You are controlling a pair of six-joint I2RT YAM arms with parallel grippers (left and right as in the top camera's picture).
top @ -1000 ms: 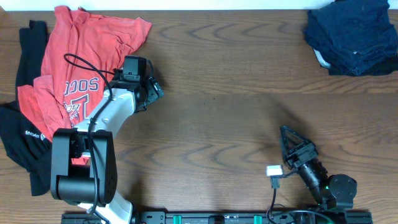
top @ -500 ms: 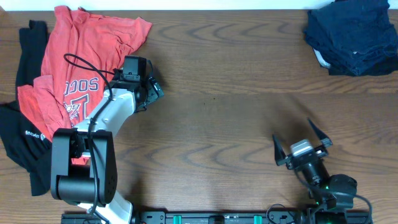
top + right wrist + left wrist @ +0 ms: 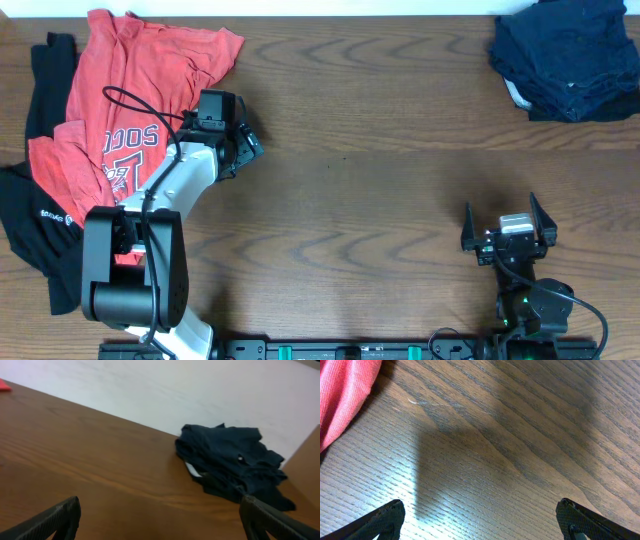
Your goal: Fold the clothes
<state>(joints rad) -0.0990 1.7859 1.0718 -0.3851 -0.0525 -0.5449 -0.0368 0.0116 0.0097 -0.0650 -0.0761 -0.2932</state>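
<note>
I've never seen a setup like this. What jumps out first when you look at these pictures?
The bright red T-shirt, crumpled at the upper left next to a black garment, grabs the eye first. Opposite it, a navy pile of clothes sits in the upper right corner. The left gripper is open beside the shirt.
</note>
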